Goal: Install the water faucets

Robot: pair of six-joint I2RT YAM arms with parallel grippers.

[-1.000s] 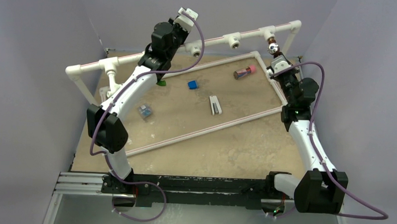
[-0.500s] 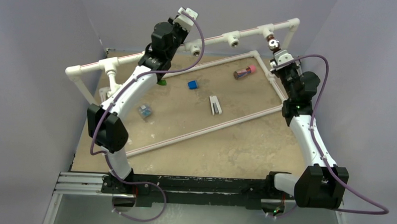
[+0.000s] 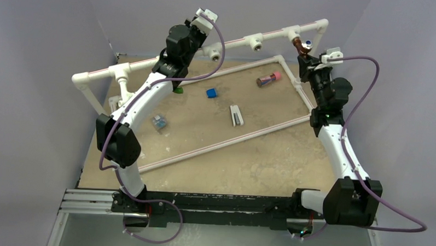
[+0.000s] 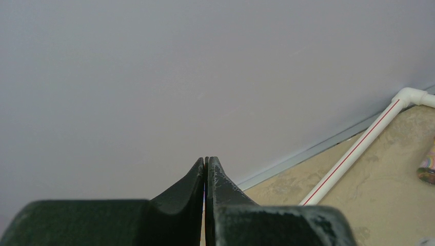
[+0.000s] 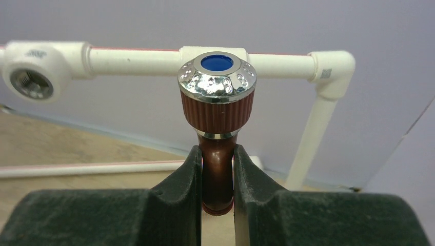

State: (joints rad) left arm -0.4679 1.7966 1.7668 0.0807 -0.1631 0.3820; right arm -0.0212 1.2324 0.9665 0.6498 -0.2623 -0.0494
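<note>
My right gripper [image 3: 307, 56] is shut on the stem of the reddish-brown faucet [image 3: 302, 46]. In the right wrist view the faucet [image 5: 216, 102] stands upright between the fingers [image 5: 192, 169], chrome cap with a blue dot on top. It sits just in front of the rightmost T-fitting [image 5: 187, 53] of the raised white pipe rail [image 3: 273, 34]. A green faucet [image 3: 177, 90] shows partly under the left arm. A white faucet hangs from the rail's leftmost T-fitting. My left gripper [image 4: 206, 160] is shut and empty, raised near the rail's middle.
Two open T-fittings [image 3: 255, 44] [image 3: 214, 53] sit along the rail, one also showing in the right wrist view [image 5: 32, 77]. On the floor lie a pink-capped cylinder [image 3: 269, 79], a blue block [image 3: 211, 92] and a white clip [image 3: 236, 115]. A low pipe frame [image 3: 226, 142] borders them.
My right gripper has kept the reddish-brown faucet near the rail's rightmost T-fitting, and its wrist has turned. The left arm has not moved.
</note>
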